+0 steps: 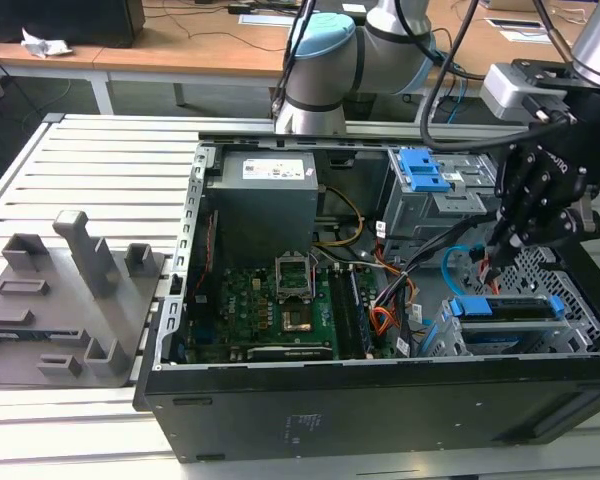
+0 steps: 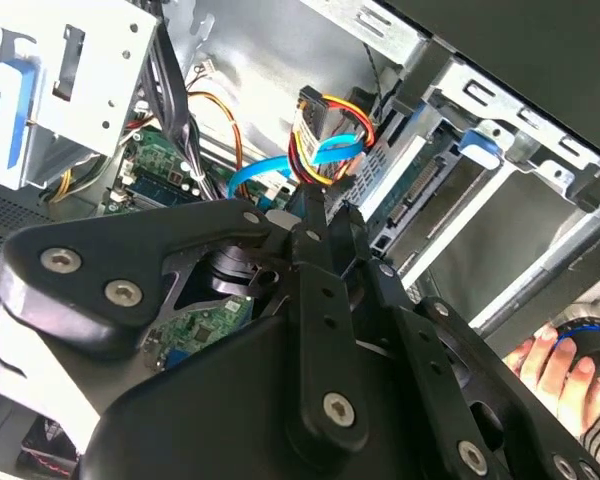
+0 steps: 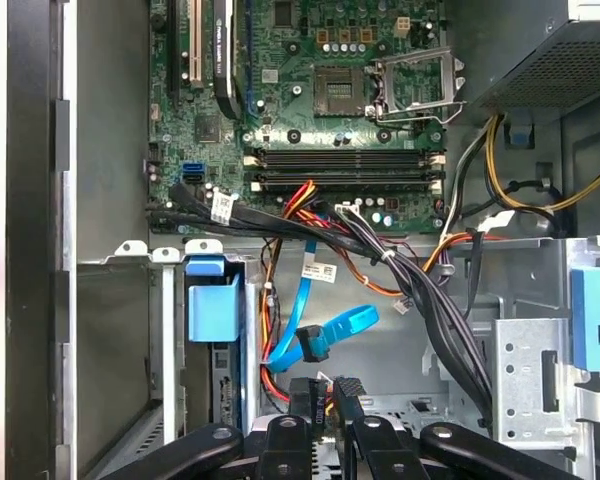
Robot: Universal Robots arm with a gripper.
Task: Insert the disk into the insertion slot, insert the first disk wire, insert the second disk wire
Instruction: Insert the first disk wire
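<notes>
The gripper [image 2: 315,205] has its fingers drawn narrow and pinched on the power wire [image 2: 320,110]. It grips just behind the small black plug, and the orange, red and yellow strands curl off to one side (in the first wrist view the same strands show between the two fingertips [image 3: 300,392]). The light-blue data cable [image 2: 332,152] loops beside the held plug; I cannot tell whether it touches it.

The step in hand looks like seating this first wire in the hard drive [image 2: 420,185]. To do it well, I judge, the plug must be held square to the drive's socket edge and pushed straight in. The blue loop must also be kept from getting trapped between plug and socket. The wire bundle looks stiff enough to twist the plug in a loose grip, so a pinch close to the plug body is the safer hold.

The hard drive [image 1: 510,318] sits in its blue carrier inside the drive bay [image 1: 435,342], so the first part of the task appears done. In the exterior view it lies near the gripper [image 1: 502,245], just below it in the picture. In the second wrist view its connector edge is just beside the fingertips, with plug and socket apart. A person's hand [image 2: 558,362] shows beyond the case [image 1: 380,400].
</notes>
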